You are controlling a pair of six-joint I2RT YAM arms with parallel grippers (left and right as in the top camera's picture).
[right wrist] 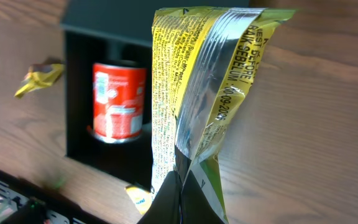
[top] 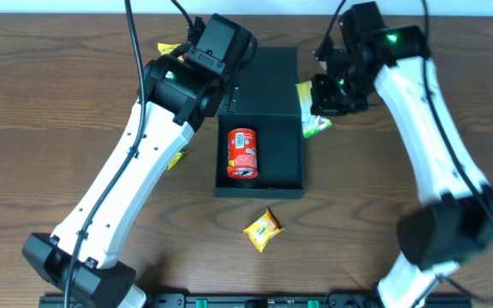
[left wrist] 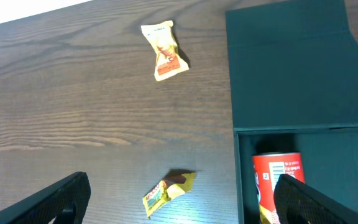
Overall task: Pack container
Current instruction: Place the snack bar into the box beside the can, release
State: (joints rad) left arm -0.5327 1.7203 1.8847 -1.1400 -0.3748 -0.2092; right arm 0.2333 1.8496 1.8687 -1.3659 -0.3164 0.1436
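Observation:
The dark teal container [top: 289, 128] lies open mid-table, its flap lid [top: 268, 81] folded back to the far side. A red can [top: 242, 154] lies inside it. My right gripper [top: 328, 96] is shut on a yellow-green snack packet [top: 313, 121] and holds it just right of the container; in the right wrist view the packet [right wrist: 197, 81] hangs from the shut fingers [right wrist: 182, 199]. My left gripper [top: 219, 51] is open and empty above the container's left edge; in the left wrist view its fingers [left wrist: 179, 211] straddle a small yellow packet [left wrist: 166, 190] and the can [left wrist: 278, 180].
A small yellow packet [top: 264, 229] lies in front of the container. Another [top: 171, 49] lies at the far left, also in the left wrist view [left wrist: 163, 51]. One [top: 176, 160] lies beside the container's left wall. A black rail [top: 246, 299] runs along the near edge.

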